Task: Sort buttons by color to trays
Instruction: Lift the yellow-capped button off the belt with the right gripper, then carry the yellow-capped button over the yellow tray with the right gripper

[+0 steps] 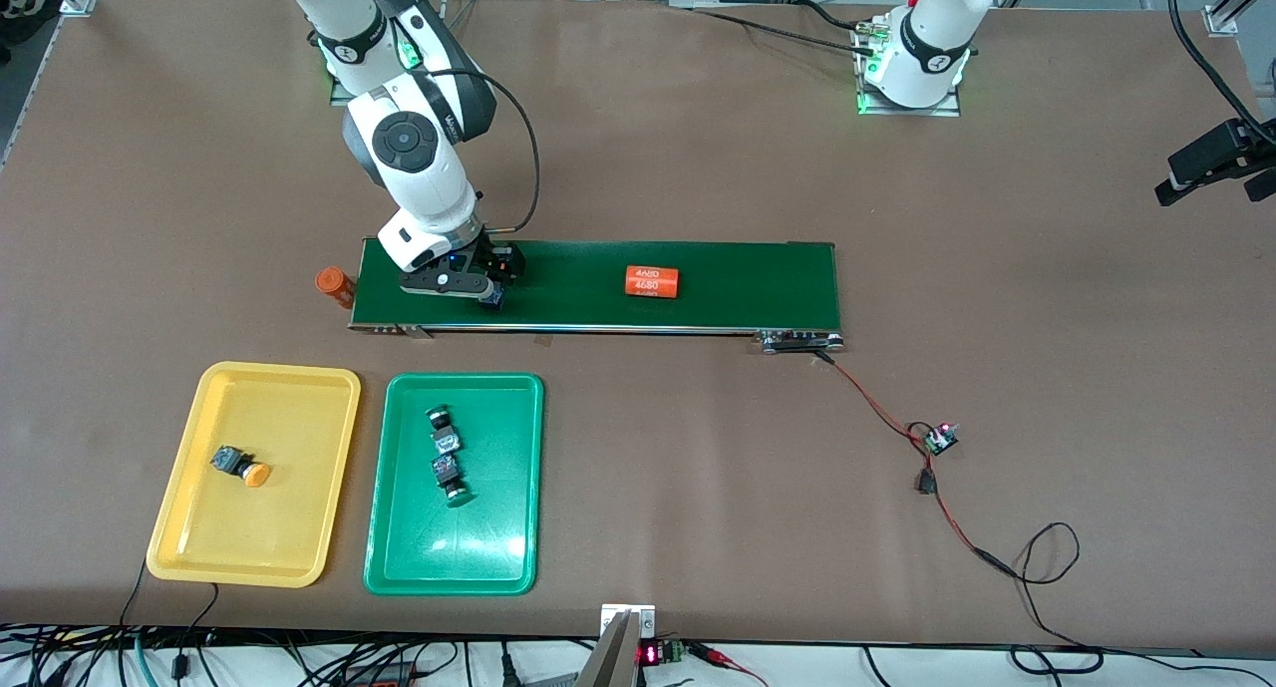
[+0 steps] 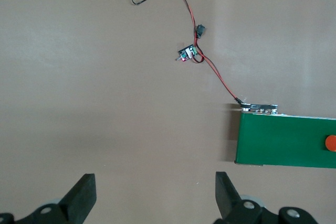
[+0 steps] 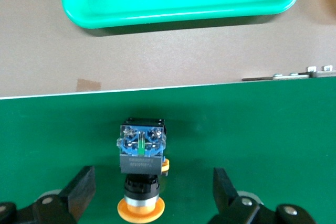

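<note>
The right gripper (image 3: 152, 192) hangs low over the conveyor belt (image 1: 738, 288), at the belt's end toward the right arm, with its jaws wide open and nothing between them yet. Directly under it lies a yellow-orange button (image 3: 140, 169) on the belt. The step in hand seems to be the grasp of this button. To do it well, the jaws should come straight down on both sides of the black blocky body, not on the round cap, which could slip, and close only when the body is centred between them.

In the right wrist view the button lies on its side; its long axis runs from the cap, close to the gripper, to the contact block, which points toward the green tray (image 1: 455, 483).

This tray holds two green buttons (image 1: 447, 455), lying in a line. The yellow tray (image 1: 254, 473) holds one yellow-orange button (image 1: 242, 466), so the new one belongs there.

The left gripper (image 2: 155, 198) waits with open jaws over the bare tabletop (image 2: 105, 103), near the belt's other end. An orange cylinder (image 1: 652, 281) lies on the belt.
</note>
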`<act>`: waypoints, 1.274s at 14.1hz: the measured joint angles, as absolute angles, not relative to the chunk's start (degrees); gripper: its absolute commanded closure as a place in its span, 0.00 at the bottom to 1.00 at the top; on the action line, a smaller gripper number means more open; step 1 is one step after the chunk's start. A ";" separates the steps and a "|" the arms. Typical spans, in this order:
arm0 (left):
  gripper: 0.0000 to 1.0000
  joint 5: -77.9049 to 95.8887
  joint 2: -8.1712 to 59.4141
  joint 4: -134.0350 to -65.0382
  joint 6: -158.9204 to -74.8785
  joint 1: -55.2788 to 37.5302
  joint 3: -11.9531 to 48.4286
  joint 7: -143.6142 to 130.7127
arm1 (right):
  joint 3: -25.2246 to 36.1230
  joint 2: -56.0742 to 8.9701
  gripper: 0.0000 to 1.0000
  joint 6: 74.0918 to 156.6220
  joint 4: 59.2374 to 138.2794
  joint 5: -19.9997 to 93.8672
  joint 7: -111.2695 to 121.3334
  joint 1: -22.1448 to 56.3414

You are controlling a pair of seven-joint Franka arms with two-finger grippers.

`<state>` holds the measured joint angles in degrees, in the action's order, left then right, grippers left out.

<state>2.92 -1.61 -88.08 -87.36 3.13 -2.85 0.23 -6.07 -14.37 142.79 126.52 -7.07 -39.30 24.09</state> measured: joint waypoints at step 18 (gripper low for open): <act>0.00 2.92 -0.65 -88.22 -87.35 5.26 -2.90 0.23 | -5.95 -17.61 0.40 143.79 126.48 -11.40 -39.37 22.35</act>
